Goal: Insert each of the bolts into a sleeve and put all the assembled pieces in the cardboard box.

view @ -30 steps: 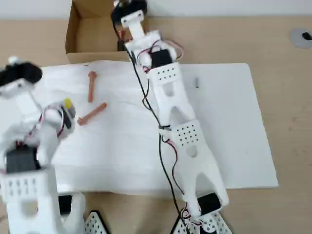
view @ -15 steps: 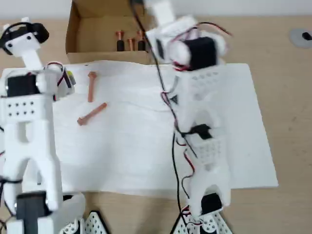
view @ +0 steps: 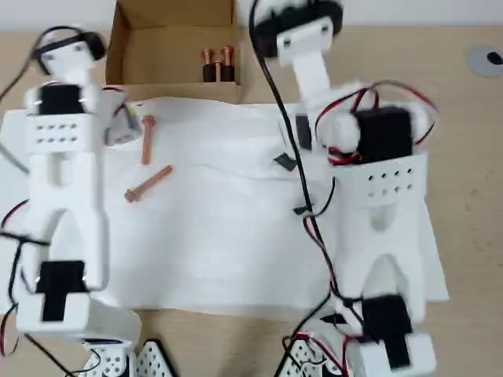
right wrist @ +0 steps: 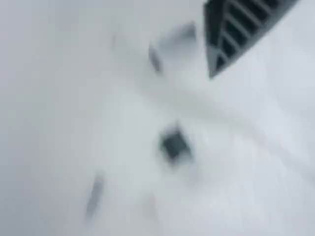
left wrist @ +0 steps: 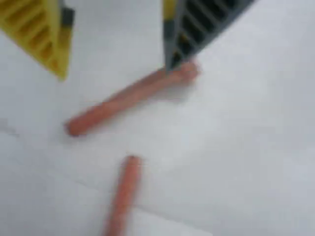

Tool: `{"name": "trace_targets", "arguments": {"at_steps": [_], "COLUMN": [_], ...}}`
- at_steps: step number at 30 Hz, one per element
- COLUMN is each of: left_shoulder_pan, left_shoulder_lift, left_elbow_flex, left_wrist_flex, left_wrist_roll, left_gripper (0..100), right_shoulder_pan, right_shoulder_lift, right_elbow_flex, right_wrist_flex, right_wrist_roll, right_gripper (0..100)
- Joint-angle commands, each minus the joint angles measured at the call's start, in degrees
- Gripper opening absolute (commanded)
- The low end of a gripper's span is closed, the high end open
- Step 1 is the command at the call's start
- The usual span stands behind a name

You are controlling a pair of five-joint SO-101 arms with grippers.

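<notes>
**Right side swung back, left spread wide**

The left gripper (left wrist: 115,69) is held apart over the white sheet (view: 236,259) at 10 o'clock, one fingertip (left wrist: 172,59) at the head of a bolt (left wrist: 130,96), a second bolt (left wrist: 123,194) just beside. The right gripper (view: 302,133), over the cardboard box (view: 116,55) a moment ago, has been swung back above a dark sleeve (view: 284,162); its state cannot be told. Two assembled pieces (view: 217,66) are seen in the box at 12 o'clock.
</notes>
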Motion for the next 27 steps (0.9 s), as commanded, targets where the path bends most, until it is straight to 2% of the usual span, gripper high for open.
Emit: {"name": "trace_targets", "arguments": {"at_steps": [1, 5, 8, 13, 17, 27], "left_shoulder_pan": [3.6, 1.7, 0.2, 0.4, 0.7, 0.9], "left_shoulder_lift": [5.3, 19.0, 27.2, 33.5, 41.0, 55.2], "left_elbow_flex": [-6.9, -12.7, -19.6, -32.0, -39.6, -50.3], "left_wrist_flex": [-0.4, -3.1, -3.1, -2.4, -3.3, -3.1], "left_wrist_roll": [0.1, 0.1, 0.2, 0.0, -4.4, -6.7], "left_gripper": [14, 14, 14, 14, 14, 14], "right_shoulder_pan": [2.9, 6.7, 8.0, 8.0, 8.0, 8.0], "right_shoulder_lift": [-6.6, -7.4, -7.4, -7.4, -7.4, -7.4], "right_elbow_flex": [15.9, 22.7, 25.6, 26.4, 26.5, 26.6], "right_wrist_flex": [-3.5, -5.9, -7.3, -7.6, -7.6, -10.0], "right_wrist_roll": [1.1, 5.8, 6.0, 6.2, 6.2, 6.2], "right_gripper": [34.0, 34.0, 34.0, 34.0, 34.0, 34.0]}}
